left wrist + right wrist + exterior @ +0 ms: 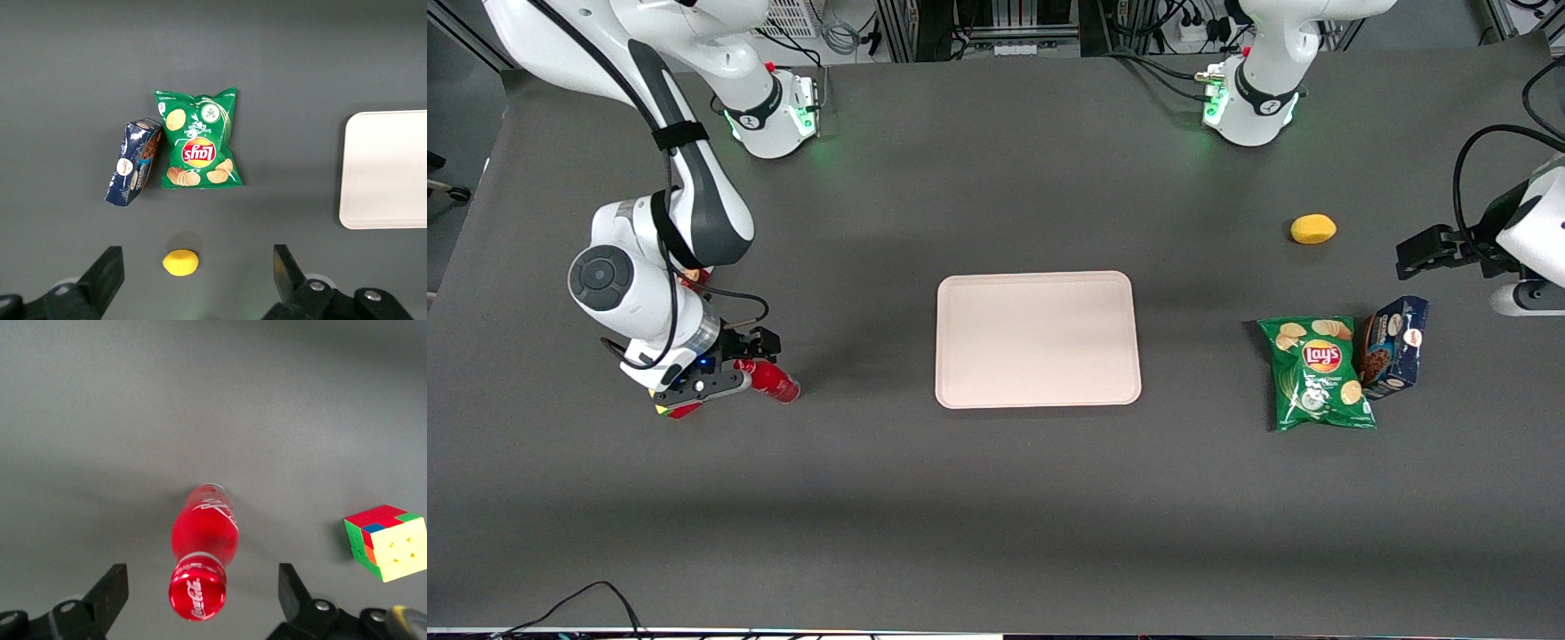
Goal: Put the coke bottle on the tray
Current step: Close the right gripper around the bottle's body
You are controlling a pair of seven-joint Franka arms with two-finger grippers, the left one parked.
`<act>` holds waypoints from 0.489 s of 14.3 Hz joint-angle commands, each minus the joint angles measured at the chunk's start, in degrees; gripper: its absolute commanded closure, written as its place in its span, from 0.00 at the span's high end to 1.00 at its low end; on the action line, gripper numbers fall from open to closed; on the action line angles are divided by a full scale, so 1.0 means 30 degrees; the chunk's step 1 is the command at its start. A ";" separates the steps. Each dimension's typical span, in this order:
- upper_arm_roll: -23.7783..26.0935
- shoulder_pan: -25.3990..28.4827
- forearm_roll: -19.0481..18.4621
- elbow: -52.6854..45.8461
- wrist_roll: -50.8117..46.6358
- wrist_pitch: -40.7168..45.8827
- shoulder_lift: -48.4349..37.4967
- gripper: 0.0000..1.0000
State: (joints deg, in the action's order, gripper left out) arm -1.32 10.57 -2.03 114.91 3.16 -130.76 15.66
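Gripper (pixel 200 590) hangs spread wide over the small glossy red coke bottle (pixel 202 543), which stands on the dark surface (pixel 996 498) between its fingers, ungrasped. Approach step; next: descend, clamp, carry toward the flat pale-pink tray (pixel 1037 339), well apart.

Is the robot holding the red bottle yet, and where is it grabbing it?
No, nothing is held. The gripper hangs open over the standing coke bottle, fingers either side of its cap, not touching.

Red coke bottle (pixel 201 553), pale pink tray (pixel 1038 340), seemingly black gripper (pixel 203 593).
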 commanded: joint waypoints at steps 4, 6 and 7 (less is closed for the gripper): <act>0.0030 -0.0037 -0.0028 -0.0131 0.0588 -0.1702 0.0433 1.00; 0.0030 -0.0066 -0.0028 -0.0013 0.0588 -0.2027 0.0520 1.00; 0.0059 -0.0066 -0.0028 -0.0013 0.0559 -0.2027 0.0521 1.00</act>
State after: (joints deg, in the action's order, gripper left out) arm -1.31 10.57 -2.03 114.86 3.48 -135.45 16.72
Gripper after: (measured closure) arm 0.000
